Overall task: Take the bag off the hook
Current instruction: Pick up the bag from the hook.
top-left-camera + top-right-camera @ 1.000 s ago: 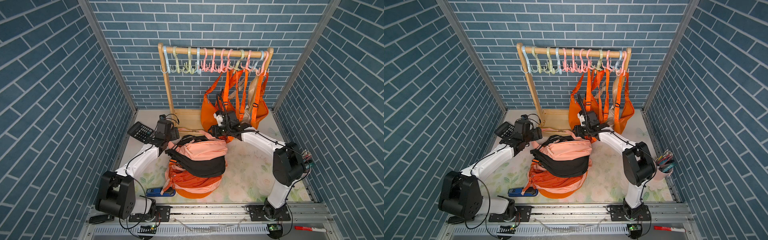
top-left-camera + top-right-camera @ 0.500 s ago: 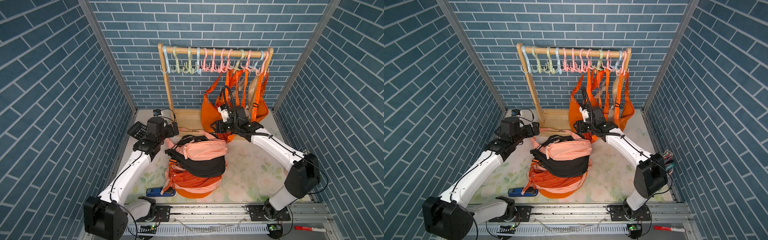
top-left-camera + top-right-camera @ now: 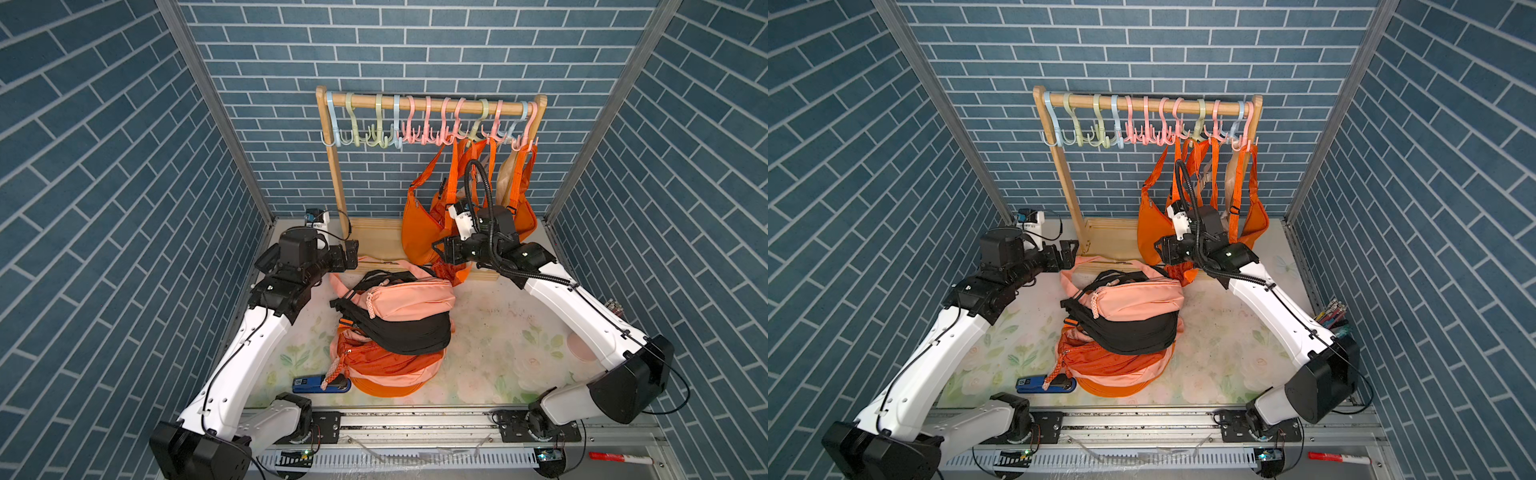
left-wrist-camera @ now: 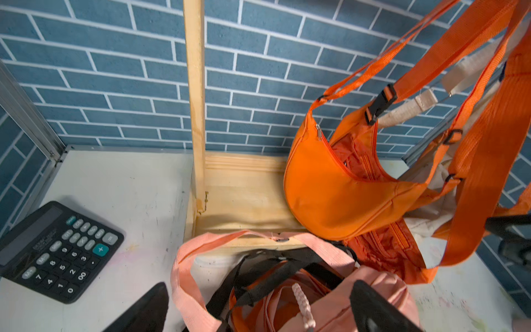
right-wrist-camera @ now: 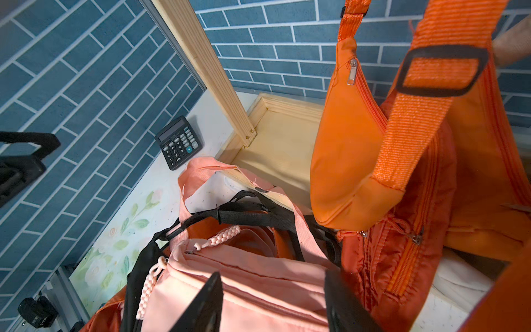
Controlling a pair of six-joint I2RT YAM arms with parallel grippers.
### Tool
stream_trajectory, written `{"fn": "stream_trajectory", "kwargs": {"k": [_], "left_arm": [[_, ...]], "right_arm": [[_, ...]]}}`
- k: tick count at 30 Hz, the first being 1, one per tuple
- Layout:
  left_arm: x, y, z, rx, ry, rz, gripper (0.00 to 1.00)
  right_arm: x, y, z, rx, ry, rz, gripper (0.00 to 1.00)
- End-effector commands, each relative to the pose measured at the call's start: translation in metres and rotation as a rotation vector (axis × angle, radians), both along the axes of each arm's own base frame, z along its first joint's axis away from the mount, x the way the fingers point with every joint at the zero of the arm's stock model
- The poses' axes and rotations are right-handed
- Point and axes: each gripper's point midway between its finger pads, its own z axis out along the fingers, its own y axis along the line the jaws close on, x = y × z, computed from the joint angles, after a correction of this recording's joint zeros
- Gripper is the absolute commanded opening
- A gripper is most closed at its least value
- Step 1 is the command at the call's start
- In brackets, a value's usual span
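I'm at the reach-in stage: no bag is in either hand. The orange crescent-shaped fabric bag (image 3: 417, 232) I'm after hangs by its webbing strap from a pink plastic hook (image 3: 451, 133) toward the right end of the wooden rack rail (image 3: 436, 106), at the far side. It is the leftmost of a crowded bunch of orange and beige bags. My right gripper (image 3: 437, 249) sits low, just beside that bag's belly. Its jaws are partly spread with nothing between them; its wrist view shows them over the salmon-pink zip pouch (image 5: 244, 281) that tops the pile of bags in the middle of the table. My left gripper (image 3: 352, 257) is spread wide and empty at the far left, near the rack's wooden base, with a loose pink strap (image 4: 184, 273) lying below it. As I judge it, the next move is to raise the right gripper along the orange strap (image 5: 416, 120) toward the hook, pinch the webbing there, then lift it up and clear of the hook's tip. The neighbouring straps sit close together, so I must take only this one.
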Motion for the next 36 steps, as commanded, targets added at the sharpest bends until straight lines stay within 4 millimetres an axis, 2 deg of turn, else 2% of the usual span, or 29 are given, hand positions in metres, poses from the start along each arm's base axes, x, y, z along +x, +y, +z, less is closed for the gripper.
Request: {"fn": "stream_trajectory", "kwargs": {"k": [1,5,13,19,26,30,36], "left_arm": [[-0.005,-0.007,-0.009,-0.01,-0.01,-0.046,0.99],[-0.012,0.0,-0.018,0.008,-0.041,-0.031,1.0],[-0.013,0.0,-0.019,0.011,-0.045,-0.033,0.99],[-0.01,0.003,-0.025,0.04,-0.033,-0.02,0.99],[-0.006,0.007,-0.032,0.073,-0.024,-0.007,0.99],[-0.005,0.011,-0.037,0.102,-0.019,0.006,0.99],[-0.007,-0.009,-0.031,0.036,-0.081,-0.091,0.99]], "right_arm": [[-0.006,-0.011,0.023,-0.012,-0.049,-0.006,0.56],[-0.008,-0.019,0.034,-0.016,-0.074,-0.018,0.56],[0.0,-0.04,0.047,-0.04,-0.115,-0.081,0.56],[0.015,-0.054,0.055,-0.038,-0.138,-0.135,0.56],[0.036,-0.058,0.057,-0.013,-0.147,-0.152,0.56],[0.049,-0.064,0.065,-0.034,-0.144,-0.179,0.56],[0.068,-0.07,0.074,-0.061,-0.138,-0.193,0.58]]}}
